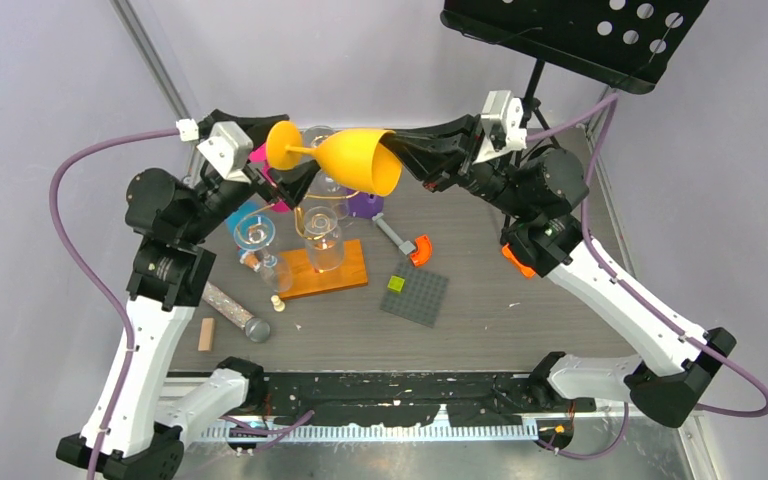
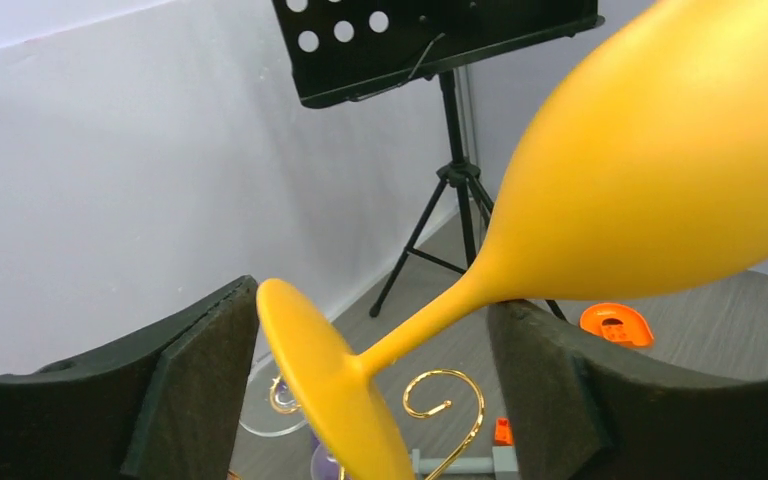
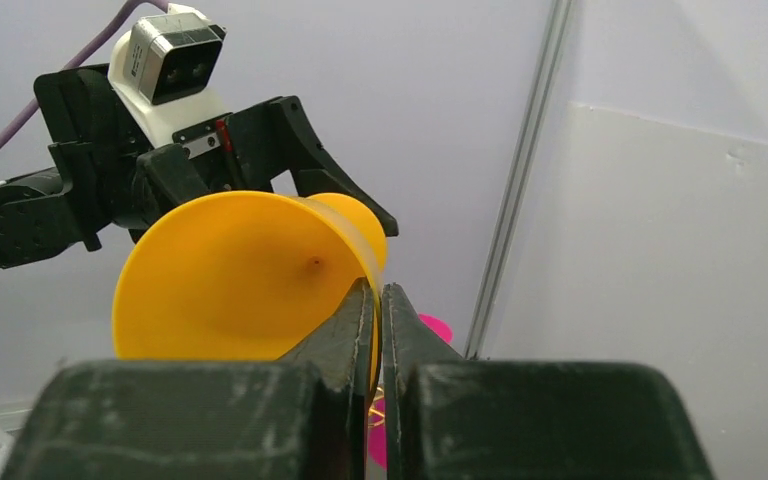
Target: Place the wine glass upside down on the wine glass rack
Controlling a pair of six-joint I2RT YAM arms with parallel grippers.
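So, yellow wine glass (image 1: 355, 160) sideways midair: right tool (image 1: 392, 151) pinching its rim, left tool (image 2: 372, 330) wide around stem (flipping and racking remain).

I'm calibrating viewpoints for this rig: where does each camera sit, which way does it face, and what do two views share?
Top external: above and behind the arms, looking down on the table; both arms show.
Left wrist: on the left arm, facing the music stand past the yellow wine glass; its own fingers flank the stem.
Right wrist: on the right arm, facing the left arm and wall; its own fingers pinch the glass rim.
Shared: top and left wrist both show the music stand.
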